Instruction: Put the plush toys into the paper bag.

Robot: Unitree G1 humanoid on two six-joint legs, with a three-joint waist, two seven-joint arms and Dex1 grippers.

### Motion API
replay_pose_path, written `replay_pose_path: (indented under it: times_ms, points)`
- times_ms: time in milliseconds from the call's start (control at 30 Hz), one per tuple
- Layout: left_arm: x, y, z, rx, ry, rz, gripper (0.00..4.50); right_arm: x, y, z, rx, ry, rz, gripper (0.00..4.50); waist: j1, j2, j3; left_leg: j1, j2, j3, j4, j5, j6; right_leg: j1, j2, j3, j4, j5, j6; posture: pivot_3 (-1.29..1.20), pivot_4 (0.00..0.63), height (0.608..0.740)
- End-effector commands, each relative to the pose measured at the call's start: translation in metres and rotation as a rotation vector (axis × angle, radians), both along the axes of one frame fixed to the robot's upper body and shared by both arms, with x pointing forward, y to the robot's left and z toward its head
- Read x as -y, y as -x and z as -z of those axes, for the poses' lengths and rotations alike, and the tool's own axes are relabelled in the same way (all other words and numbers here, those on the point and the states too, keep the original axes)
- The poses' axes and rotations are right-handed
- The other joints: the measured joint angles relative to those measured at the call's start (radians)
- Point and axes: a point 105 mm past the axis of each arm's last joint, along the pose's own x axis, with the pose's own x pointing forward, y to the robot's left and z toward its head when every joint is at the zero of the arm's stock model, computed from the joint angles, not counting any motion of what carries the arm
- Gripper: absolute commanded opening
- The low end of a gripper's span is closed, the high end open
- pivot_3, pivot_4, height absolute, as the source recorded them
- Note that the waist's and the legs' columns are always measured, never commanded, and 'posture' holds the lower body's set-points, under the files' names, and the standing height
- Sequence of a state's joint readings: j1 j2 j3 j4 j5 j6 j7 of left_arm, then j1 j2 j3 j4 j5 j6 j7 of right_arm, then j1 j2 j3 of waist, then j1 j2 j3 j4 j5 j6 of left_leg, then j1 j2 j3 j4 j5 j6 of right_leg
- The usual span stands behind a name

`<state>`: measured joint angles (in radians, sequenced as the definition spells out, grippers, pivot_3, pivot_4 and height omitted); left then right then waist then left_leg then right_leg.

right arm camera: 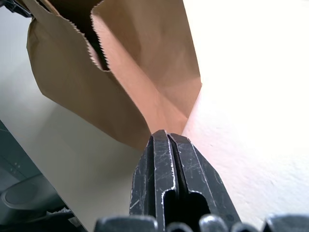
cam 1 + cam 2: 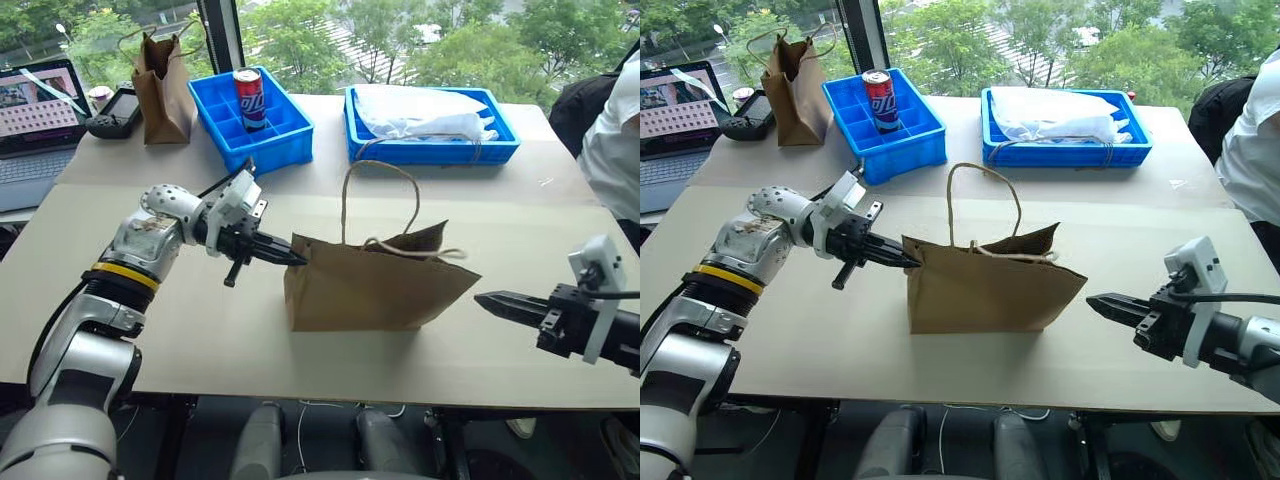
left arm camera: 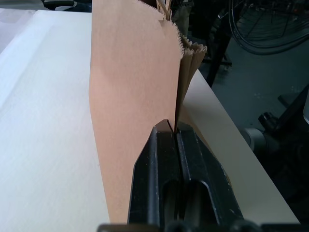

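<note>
A: Where does the paper bag [image 2: 370, 290] stand?

B: Upright near the middle of the table [image 2: 150, 340], closer to the near edge than the far one. One twisted handle [image 2: 380, 200] stands up in a loop, the other lies over the mouth. The plush toys cannot be seen from outside.

A: Left gripper [image 2: 296, 259]?

B: Fingers pressed together, tip at the bag's upper left corner. The wrist view shows the tip against the folded side edge; whether paper is pinched, I cannot tell.

A: Right gripper [image 2: 484, 299]?

B: Closed and empty, level above the table's near right part, pointing at the bag's right side, a gap between.

A: Far edge?

B: Narrow darker bag [image 2: 162, 88] at the far left, blue divided bin [image 2: 275, 140] with a can [image 2: 248, 98], blue tray [image 2: 430, 150] holding white plastic [image 2: 420, 115]. Laptop [image 2: 35, 120] beyond the left edge.
</note>
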<state>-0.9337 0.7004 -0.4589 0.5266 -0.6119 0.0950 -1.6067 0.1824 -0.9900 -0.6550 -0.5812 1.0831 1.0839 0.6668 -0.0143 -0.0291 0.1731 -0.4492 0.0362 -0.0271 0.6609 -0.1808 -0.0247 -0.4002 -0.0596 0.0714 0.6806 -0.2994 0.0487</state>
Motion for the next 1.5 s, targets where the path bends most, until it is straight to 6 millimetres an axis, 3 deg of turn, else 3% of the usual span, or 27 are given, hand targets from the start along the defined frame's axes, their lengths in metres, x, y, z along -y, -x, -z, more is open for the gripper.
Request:
replay_pose_path:
  times_ms: [33,167,233,333,500,700,867,967,1067,1200,1367,1500]
  points:
    - [0.0,-0.009,-0.003,0.07,-0.028,0.005,0.04,0.003,0.001,-0.009,0.046,0.038,0.013,0.0,0.0,0.0,0.0,0.0,0.0,0.0,0.0,0.0,0.0,0.0,0.0,0.0,0.0,0.0,0.0,0.0,0.15,0.698]
    - [-0.004,-0.021,-0.001,0.103,-0.047,-0.038,0.04,0.005,0.0,-0.008,0.045,0.049,0.023,0.0,0.0,0.0,0.0,0.0,0.0,0.0,0.0,0.0,0.0,0.0,0.0,0.0,0.0,0.0,0.0,0.0,0.15,0.698]
    - [-0.007,-0.026,-0.004,0.02,-0.043,-0.086,0.04,0.004,0.0,-0.009,0.046,0.044,0.019,0.0,-0.001,0.0,0.0,0.0,0.0,0.0,0.0,0.0,0.0,0.0,0.0,0.0,0.0,0.0,0.0,0.0,0.15,0.698]
    - [-0.01,-0.026,-0.012,-0.099,-0.017,-0.127,0.78,0.003,-0.002,-0.01,0.047,0.037,0.011,0.0,-0.004,0.0,0.0,0.0,0.0,0.0,0.0,0.0,0.0,0.0,0.0,0.0,0.0,0.0,0.0,0.0,0.15,0.698]
    - [-0.025,-0.018,-0.027,-0.134,0.027,-0.155,2.62,0.004,-0.005,-0.01,0.04,0.037,-0.003,0.0,-0.007,0.0,0.0,0.0,0.0,0.0,0.0,0.0,0.0,-0.001,0.0,0.0,0.0,0.0,0.0,0.0,0.15,0.698]
    - [-0.06,-0.003,-0.049,-0.155,0.085,-0.238,4.43,0.01,-0.007,-0.009,0.029,0.061,-0.009,0.0,-0.007,0.0,0.0,0.0,0.001,0.0,0.0,0.0,0.0,-0.001,0.0,0.0,0.0,0.0,0.0,0.0,0.15,0.698]
    - [-0.093,0.005,-0.049,-0.134,0.178,-0.442,4.43,0.028,-0.017,-0.01,0.139,0.084,0.055,0.0,-0.008,0.0,0.0,0.001,0.001,0.0,0.0,0.0,0.0,0.0,0.0,0.0,0.0,0.0,0.0,0.0,0.15,0.698]
    - [-0.105,0.01,-0.02,-0.17,0.166,-0.623,4.43,0.05,-0.023,0.0,0.198,0.144,0.158,0.0,-0.006,0.0,0.0,0.003,0.001,0.0,0.0,0.0,0.0,0.003,0.0,0.0,0.0,0.0,0.001,0.0,0.15,0.698]
    - [-0.118,0.012,0.02,-0.123,0.013,-0.795,4.43,0.057,-0.022,0.008,0.243,0.186,0.183,0.0,0.0,0.0,0.0,0.006,0.001,0.001,0.0,0.0,0.0,0.005,-0.001,0.0,-0.001,0.0,0.001,0.0,0.15,0.698]
    - [-0.134,0.02,0.048,-0.072,-0.028,-0.928,4.5,0.054,-0.016,0.01,0.307,0.103,0.201,1.17,0.001,0.0,0.0,0.009,0.001,0.0,0.0,0.0,0.0,0.009,0.0,0.0,-0.001,0.0,0.0,0.0,0.15,0.698]
    - [-0.13,0.028,0.052,-0.042,0.084,-0.981,4.5,0.045,-0.007,0.016,0.342,0.094,0.152,2.85,0.002,0.0,0.0,0.01,0.002,0.001,-0.001,0.0,0.0,0.01,-0.001,0.0,-0.001,0.0,0.0,0.0,0.15,0.698]
    - [-0.132,0.032,0.07,-0.002,0.011,-0.996,4.5,0.042,-0.004,0.014,0.365,0.104,0.124,4.24,0.001,0.0,0.0,0.011,0.002,0.001,-0.001,0.0,0.0,0.011,-0.001,0.0,-0.001,0.0,0.0,0.0,0.15,0.698]
